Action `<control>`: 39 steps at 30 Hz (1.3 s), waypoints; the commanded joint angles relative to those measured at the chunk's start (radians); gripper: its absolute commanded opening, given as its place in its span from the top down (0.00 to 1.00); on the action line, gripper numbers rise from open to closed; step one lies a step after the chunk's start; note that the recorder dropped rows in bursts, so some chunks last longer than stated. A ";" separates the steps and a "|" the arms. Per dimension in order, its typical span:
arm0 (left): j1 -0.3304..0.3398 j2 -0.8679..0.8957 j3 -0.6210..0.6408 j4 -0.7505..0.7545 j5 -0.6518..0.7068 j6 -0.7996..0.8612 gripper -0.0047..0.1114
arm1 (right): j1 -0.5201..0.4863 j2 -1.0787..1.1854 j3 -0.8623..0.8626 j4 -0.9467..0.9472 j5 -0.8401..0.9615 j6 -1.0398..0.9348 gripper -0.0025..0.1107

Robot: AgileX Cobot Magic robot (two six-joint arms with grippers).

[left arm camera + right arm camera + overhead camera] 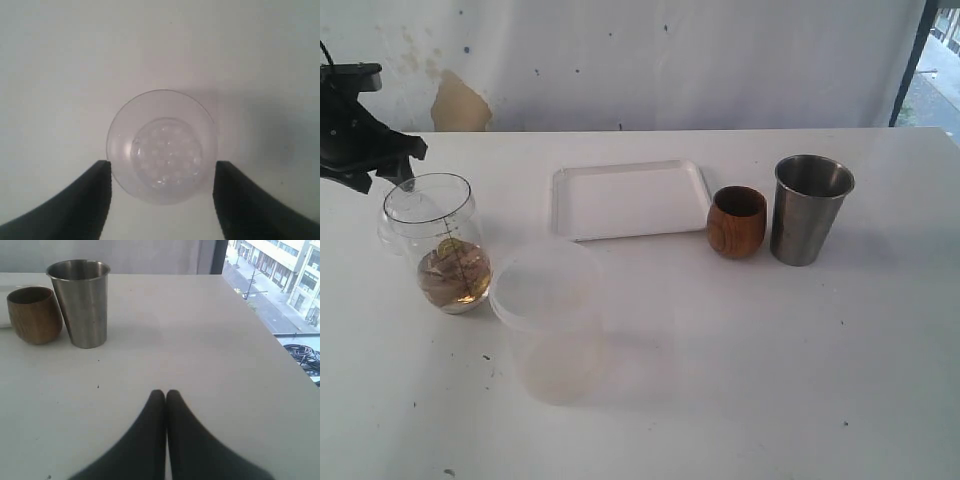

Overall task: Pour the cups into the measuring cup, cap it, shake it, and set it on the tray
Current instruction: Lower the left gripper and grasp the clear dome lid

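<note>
step: capping | left gripper: apart, over clear dimpled piece (cap, probably) just beside measuring cup | advice: centre, descend straight, pinch gently | right gripper: together, empty

Bright diffuse daylight, window bright; soft faint shadows on table; left wrist view hazy, low contrast.

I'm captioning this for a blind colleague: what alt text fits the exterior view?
On a white table, a clear measuring cup holding amber liquid stands at the left, beside a frosted tub. Behind sit a white tray, a wooden cup and a steel tumbler; the left tool hovers at the left edge.
</note>
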 commanded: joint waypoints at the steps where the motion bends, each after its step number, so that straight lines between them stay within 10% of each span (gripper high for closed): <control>1: -0.016 0.020 -0.009 -0.018 -0.034 0.009 0.46 | 0.004 -0.005 0.003 0.001 -0.001 0.000 0.98; 39: -0.016 0.047 0.012 0.007 -0.079 -0.020 0.50 | 0.004 -0.005 0.003 0.001 -0.001 0.000 0.98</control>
